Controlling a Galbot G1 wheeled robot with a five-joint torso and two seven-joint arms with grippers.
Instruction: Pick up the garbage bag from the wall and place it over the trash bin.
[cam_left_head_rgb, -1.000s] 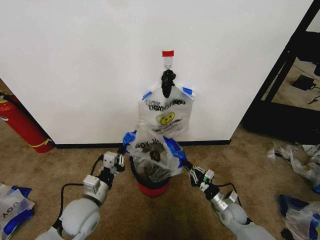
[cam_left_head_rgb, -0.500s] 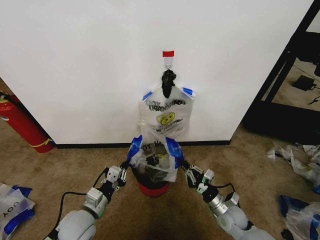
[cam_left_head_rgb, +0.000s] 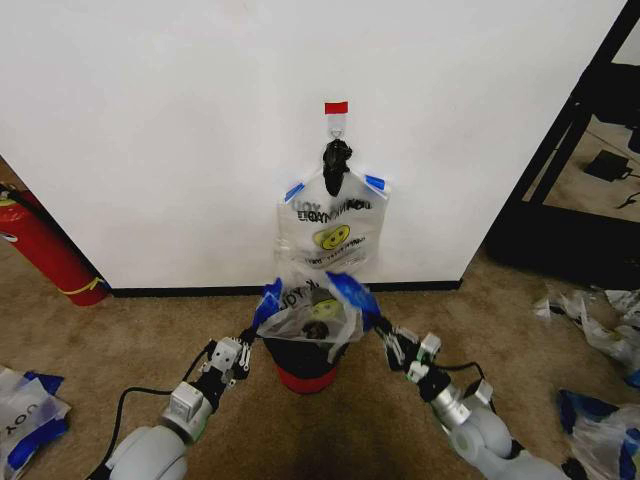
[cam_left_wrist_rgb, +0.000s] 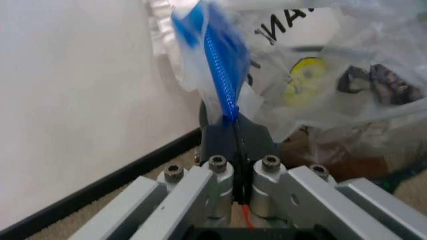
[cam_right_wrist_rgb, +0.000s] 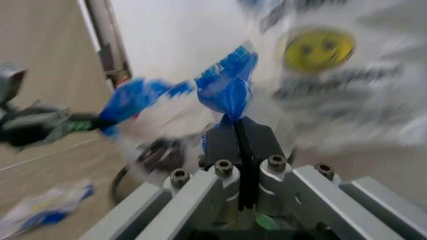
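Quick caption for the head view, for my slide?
Both grippers, left and right, hold the bag by its blue handles over the bin.

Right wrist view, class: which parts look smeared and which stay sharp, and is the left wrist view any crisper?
Right wrist view: garbage bag and its smiley streaked, blue handle soft, right gripper crisp. Left wrist view: steadier, left gripper sharp, lettering legible. Head view: trash bin evenly lit.

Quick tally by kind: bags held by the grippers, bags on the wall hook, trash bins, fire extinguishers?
Held garbage bag: 1
Bag hanging on the wall hook: 1
Trash bin: 1
Fire extinguisher: 1
Total: 4
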